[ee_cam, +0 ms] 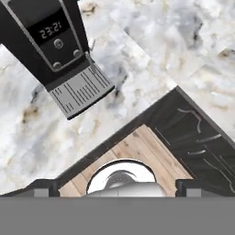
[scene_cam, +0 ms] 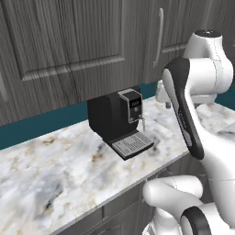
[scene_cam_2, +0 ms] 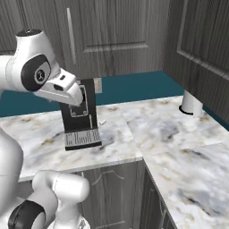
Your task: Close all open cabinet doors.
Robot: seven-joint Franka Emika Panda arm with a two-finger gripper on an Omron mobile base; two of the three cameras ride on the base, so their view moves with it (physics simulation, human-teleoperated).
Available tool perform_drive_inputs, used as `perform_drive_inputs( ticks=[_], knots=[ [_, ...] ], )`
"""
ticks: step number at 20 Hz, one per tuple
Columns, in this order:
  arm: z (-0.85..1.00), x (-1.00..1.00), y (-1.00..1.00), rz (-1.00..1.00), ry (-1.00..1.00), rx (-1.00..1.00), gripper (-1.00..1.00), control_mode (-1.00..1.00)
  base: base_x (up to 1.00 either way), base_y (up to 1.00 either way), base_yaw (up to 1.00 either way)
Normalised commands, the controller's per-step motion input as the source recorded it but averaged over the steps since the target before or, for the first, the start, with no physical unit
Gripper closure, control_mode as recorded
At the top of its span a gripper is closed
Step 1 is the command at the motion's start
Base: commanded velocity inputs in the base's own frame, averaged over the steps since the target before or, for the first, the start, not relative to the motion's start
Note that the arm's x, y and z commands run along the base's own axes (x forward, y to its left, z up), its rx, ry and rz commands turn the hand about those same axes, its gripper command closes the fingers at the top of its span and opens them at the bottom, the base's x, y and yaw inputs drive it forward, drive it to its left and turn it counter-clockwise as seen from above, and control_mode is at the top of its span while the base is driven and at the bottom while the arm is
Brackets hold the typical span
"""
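Tool [ee_cam: 117, 193] wide, holding nothing, aimed down over the marble desk [ee_cam: 151, 41] near the coffee machine [scene_cam_2: 80, 117], likely a transit pose. Open cabinet door [scene_cam_2: 203, 49] juts out over the desk corner on the right, well apart from the tool, probably next to push shut

Arm raised and folded above the coffee machine [scene_cam: 120, 120], hand pointed straight down, gripper [ee_cam: 117, 187] spread wide, fingers [ee_cam: 41, 188] apart, nothing held between them.
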Motion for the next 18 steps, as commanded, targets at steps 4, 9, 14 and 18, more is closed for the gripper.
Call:
perform_drive_inputs(
  ticks=[4,9,14,18],
  knots=[
    [-1.00,-0.14,-0.11,0.00,0.11,0.03,-1.00,-1.00,0.00,0.00,0.00],
    [-0.72,-0.21,0.02,0.00,0.07,0.01,-1.00,-1.00,0.00,0.00,0.00],
    [-0.03,-0.03,0.06,0.00,0.00,0.00,-1.00,-1.00,0.00,0.00,0.00],
    [0.00,0.00,0.10,0.00,-0.01,0.00,-1.00,-1.00,0.00,0.00,0.00]
  ],
)
